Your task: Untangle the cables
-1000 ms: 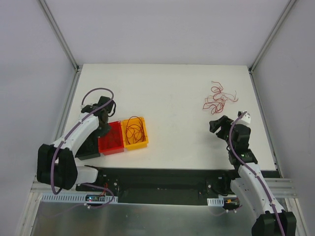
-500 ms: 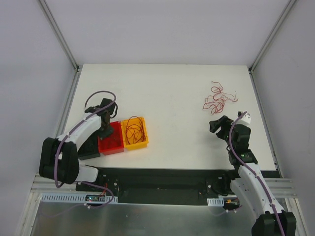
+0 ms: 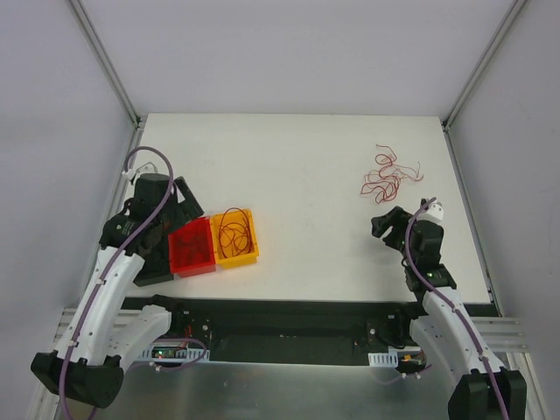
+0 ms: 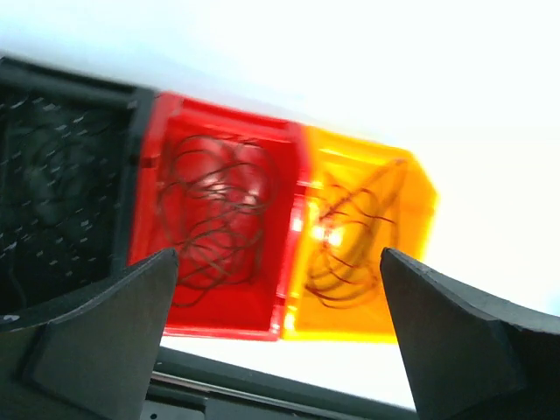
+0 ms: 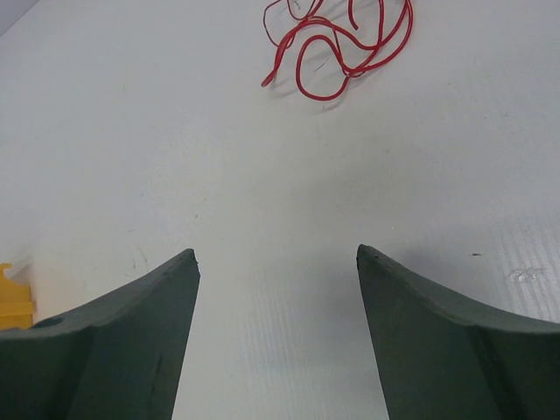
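Note:
A loose tangle of thin red cables [image 3: 388,175] lies on the white table at the far right, and shows as red loops [image 5: 337,44] in the right wrist view. More thin curly cables lie in the red bin [image 4: 214,210] and in the yellow bin [image 4: 354,241]. My left gripper [image 3: 191,203] hangs open just left of the red bin [image 3: 192,248], its jaws [image 4: 278,254] wide apart with nothing between them. My right gripper [image 3: 382,223] stands open and empty [image 5: 276,252] over bare table, a short way nearer than the tangle.
A black bin [image 4: 61,192] adjoins the red bin on its left [image 3: 153,262]. The yellow bin [image 3: 236,236] sits on the red bin's right. Metal frame rails [image 3: 114,201] run along the table's sides. A corner of the yellow bin [image 5: 10,297] shows far left.
My left gripper has gone from shut to wide open and has drawn up from the red bin. The right arm has not moved.

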